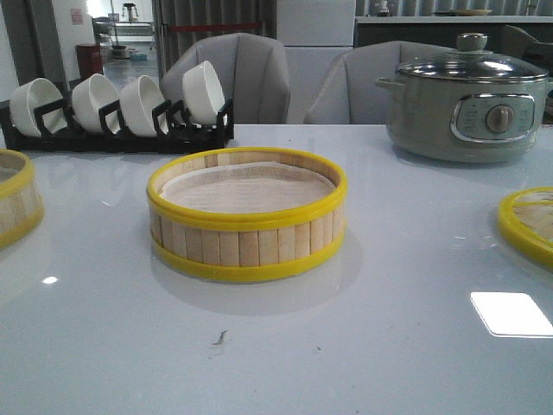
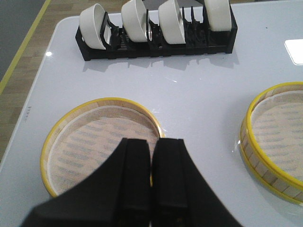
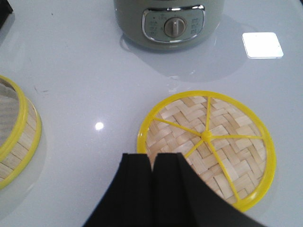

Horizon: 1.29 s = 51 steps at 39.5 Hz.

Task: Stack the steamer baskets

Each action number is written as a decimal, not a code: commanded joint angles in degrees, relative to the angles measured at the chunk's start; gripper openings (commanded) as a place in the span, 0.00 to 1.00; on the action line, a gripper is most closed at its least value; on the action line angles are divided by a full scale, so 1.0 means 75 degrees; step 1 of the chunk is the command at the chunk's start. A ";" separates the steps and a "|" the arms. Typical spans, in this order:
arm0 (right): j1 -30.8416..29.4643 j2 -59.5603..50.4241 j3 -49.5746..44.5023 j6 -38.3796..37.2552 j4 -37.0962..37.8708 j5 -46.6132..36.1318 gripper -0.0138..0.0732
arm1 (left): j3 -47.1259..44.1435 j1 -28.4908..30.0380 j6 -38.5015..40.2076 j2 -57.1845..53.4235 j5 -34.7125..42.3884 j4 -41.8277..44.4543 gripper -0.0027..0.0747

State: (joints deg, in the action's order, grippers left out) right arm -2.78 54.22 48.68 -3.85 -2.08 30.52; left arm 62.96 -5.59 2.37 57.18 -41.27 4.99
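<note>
A round, shallow steamer basket (image 1: 247,214) with pale bamboo slat walls, yellow plastic rims and a pale liner sat upright at the centre of the glossy white counter (image 1: 363,346), nothing stacked on it. A second basket of the same make (image 1: 15,197) stood well apart at the counter's left edge, only partly in the front view; the left wrist view showed it lying beneath the left arm's black fingers (image 2: 151,163), which were pressed together and held nothing. At the right edge lay a flat, round woven-bamboo lid (image 3: 206,144) with a yellow rim and yellow spokes meeting at a central hub; in the right wrist view the right arm's black fingers (image 3: 152,165) were likewise pressed together and empty, hanging over the lid's near rim, well clear of it. Behind the centre basket, toward the counter's far left, a black rack (image 1: 117,134) held four white bowls (image 1: 143,104) on edge. At the far right stood a grey-green electric pot (image 1: 467,108) with a glass lid and a round dial on its front. Grey chairs (image 1: 242,78) stood beyond the counter.
</note>
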 commanded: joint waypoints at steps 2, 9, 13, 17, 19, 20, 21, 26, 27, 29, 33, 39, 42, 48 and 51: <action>0.0002 0.0121 0.0319 0.0052 0.0118 -0.0564 0.20 | 0.0294 -0.0064 0.0007 -0.0084 0.0416 0.0017 0.14; 0.0002 0.0199 0.0319 0.0052 0.0118 -0.1116 0.20 | 0.0294 -0.0064 0.0007 -0.0084 0.0229 0.0017 0.14; 0.0002 0.0216 0.0319 0.0052 0.0118 -0.1232 0.20 | 0.0294 -0.0064 0.0007 -0.0084 0.0218 0.0017 0.14; 0.0002 0.0242 0.0319 0.0052 0.0118 -0.1208 0.26 | 0.0294 -0.0064 0.0007 -0.0084 0.0218 0.0003 0.14; 0.0002 0.0274 0.0319 0.0060 0.0126 -0.1208 0.36 | 0.0294 -0.0064 0.0007 -0.0084 0.0218 0.0003 0.15; 0.0002 0.0293 0.0319 0.0060 0.0126 -0.1195 0.44 | 0.0294 -0.0064 0.0007 -0.0084 0.0241 0.0003 0.15; 0.0002 0.0302 0.0319 0.0060 0.0132 -0.1178 0.53 | 0.0294 -0.0064 0.0007 -0.0084 0.0253 -0.0011 0.16; 0.0002 0.0302 0.0319 0.0060 0.0132 -0.1119 0.81 | 0.0279 -0.0064 0.0007 -0.0084 0.0345 0.0004 0.30; 0.0002 0.0302 0.0319 0.0060 0.0132 -0.1119 0.82 | 0.0262 -0.0064 0.0007 -0.0084 0.0390 0.0020 0.35; 0.0002 0.0302 0.0319 0.0060 0.0132 -0.1100 0.82 | 0.0229 -0.0064 0.0007 -0.0052 0.0483 0.0020 0.45; 0.0002 0.0302 0.0319 0.0060 0.0132 -0.1082 0.80 | 0.0213 -0.0064 0.0007 0.0163 0.0469 -0.0032 0.63; 0.0002 0.0302 0.0319 0.0060 0.0132 -0.1043 0.80 | 0.0213 -0.0064 0.0007 0.0661 0.0372 -0.0067 0.68; 0.0002 0.0302 0.0319 0.0060 0.0126 -0.1029 0.80 | 0.0213 -0.0064 0.0007 0.1126 0.0510 -0.0067 0.68; 0.0002 0.0327 0.0309 0.0060 0.0126 -0.1024 0.80 | 0.0243 -0.0064 0.0007 0.2170 0.0887 -0.0067 0.68; 0.0002 0.0352 0.0309 0.0060 0.0126 -0.1011 0.80 | 0.0246 -0.0064 0.0007 0.2726 0.1164 -0.0067 0.68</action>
State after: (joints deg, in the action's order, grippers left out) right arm -2.78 57.29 48.89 -3.85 -1.86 26.85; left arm 62.96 -5.59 2.26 75.36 -38.23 4.67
